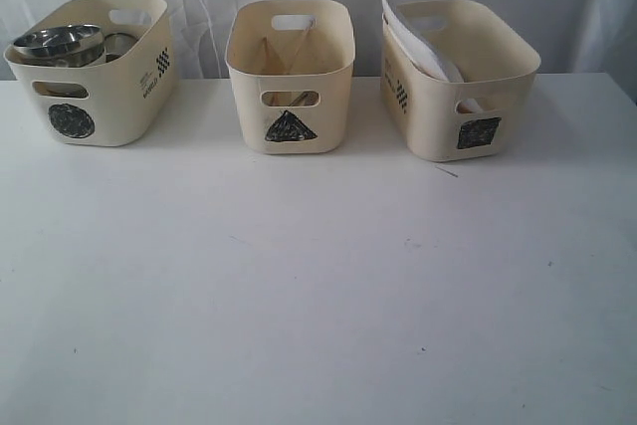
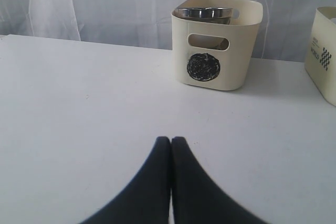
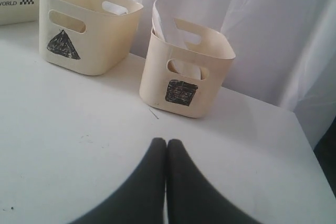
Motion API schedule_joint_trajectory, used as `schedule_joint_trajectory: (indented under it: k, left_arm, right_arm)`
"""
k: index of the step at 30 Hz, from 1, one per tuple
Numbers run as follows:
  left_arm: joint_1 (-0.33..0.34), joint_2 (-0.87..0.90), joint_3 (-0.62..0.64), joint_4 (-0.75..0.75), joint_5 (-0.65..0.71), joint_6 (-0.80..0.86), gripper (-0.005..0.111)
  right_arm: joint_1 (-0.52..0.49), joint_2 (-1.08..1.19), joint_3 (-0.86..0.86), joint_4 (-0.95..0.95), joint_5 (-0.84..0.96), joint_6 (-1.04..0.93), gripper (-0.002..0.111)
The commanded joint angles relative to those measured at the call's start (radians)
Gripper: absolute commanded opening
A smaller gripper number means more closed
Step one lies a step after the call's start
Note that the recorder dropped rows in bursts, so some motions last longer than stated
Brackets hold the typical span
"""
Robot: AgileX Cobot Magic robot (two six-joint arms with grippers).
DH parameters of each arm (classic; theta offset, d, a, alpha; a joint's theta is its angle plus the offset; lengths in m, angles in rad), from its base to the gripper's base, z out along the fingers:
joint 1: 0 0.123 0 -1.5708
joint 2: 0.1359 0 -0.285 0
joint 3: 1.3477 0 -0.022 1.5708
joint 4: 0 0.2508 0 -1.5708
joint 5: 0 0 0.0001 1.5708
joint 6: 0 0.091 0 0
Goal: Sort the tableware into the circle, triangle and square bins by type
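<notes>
Bare white table (image 1: 318,325) fills the foreground, and the left gripper (image 2: 171,140) and right gripper (image 3: 166,141) each show black jaws pressed together on nothing. A steel bowl (image 1: 60,42) sits in the circle bin (image 1: 109,106), wooden chopsticks (image 1: 284,52) lean in the triangle bin (image 1: 328,97), and the large white plate (image 1: 408,32) stands on edge in the square bin (image 1: 498,87) (top edge above the rim), so sorting looks finished. If anything needs resettling, the steel is likely rigid and slick and best pinched at a rim, while the plate is probably heavier and breakable and best taken by its exposed edge.

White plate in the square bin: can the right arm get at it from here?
Probably yes: the white plate pokes above the square bin's rim, and nothing stands between it and the shut right claw.
</notes>
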Motion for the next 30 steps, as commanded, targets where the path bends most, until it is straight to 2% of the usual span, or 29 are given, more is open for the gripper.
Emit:
schedule_joint_trajectory:
  k: [1, 8, 13, 17, 30]
  left_arm:
    - [0.002, -0.005, 0.003, -0.007, -0.003, -0.003, 0.0]
    - [0.002, -0.005, 0.003, -0.007, -0.003, -0.003, 0.0]
    - [0.002, -0.005, 0.003, -0.007, -0.003, -0.003, 0.0]
    - [0.002, -0.005, 0.003, -0.007, -0.003, -0.003, 0.0]
    - [0.002, -0.005, 0.003, -0.007, -0.003, -0.003, 0.0]
  right_arm:
    - [-0.003, -0.006, 0.005, 0.006, -0.005, -0.006, 0.0]
    - [-0.003, -0.006, 0.005, 0.011, 0.01, -0.006, 0.0]
    - [-0.003, -0.006, 0.005, 0.17, 0.006, -0.006, 0.0]
    - [-0.003, -0.006, 0.005, 0.219, -0.006, -0.006, 0.0]
    - [-0.003, -0.006, 0.005, 0.219, -0.006, -0.006, 0.0]
